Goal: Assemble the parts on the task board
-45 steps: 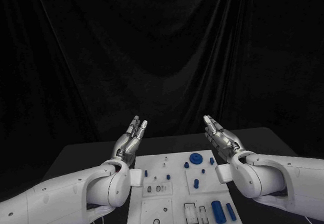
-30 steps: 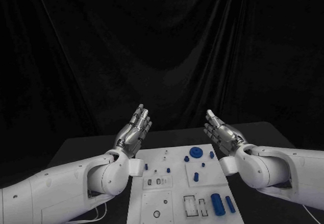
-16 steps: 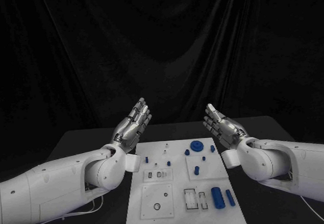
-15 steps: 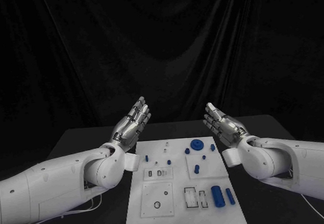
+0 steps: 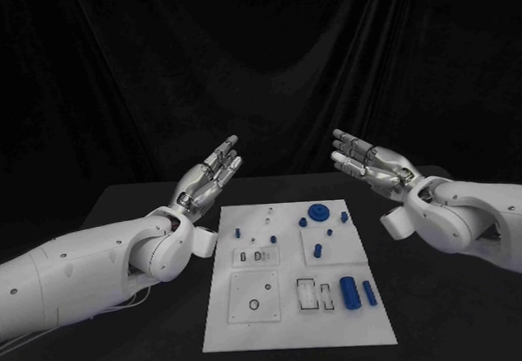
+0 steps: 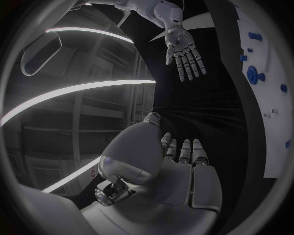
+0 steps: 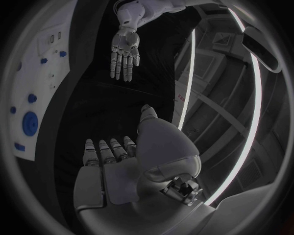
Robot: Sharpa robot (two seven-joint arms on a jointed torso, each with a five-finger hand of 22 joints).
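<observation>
The white task board (image 5: 296, 327) lies in the middle of the black table. Small blue parts lie on it: a round knob (image 5: 318, 211) at the far end, short pegs (image 5: 316, 250) in the middle, two cylinders (image 5: 350, 292) near the front right. My left hand (image 5: 209, 177) is raised above the table to the left of the board's far end, fingers straight and apart, holding nothing. My right hand (image 5: 367, 158) is raised to the right of the far end, also flat and empty. Each wrist view shows the other hand: the right hand (image 6: 183, 48), the left hand (image 7: 124, 54), beside the board (image 6: 274, 122) (image 7: 38, 73).
The black table (image 5: 122, 238) extends on both sides of the board. A black curtain hangs behind the table.
Both hands have barely moved, the right one slightly more, and it has turned a little. The camera has tilted, so the board sits higher in the picture.
</observation>
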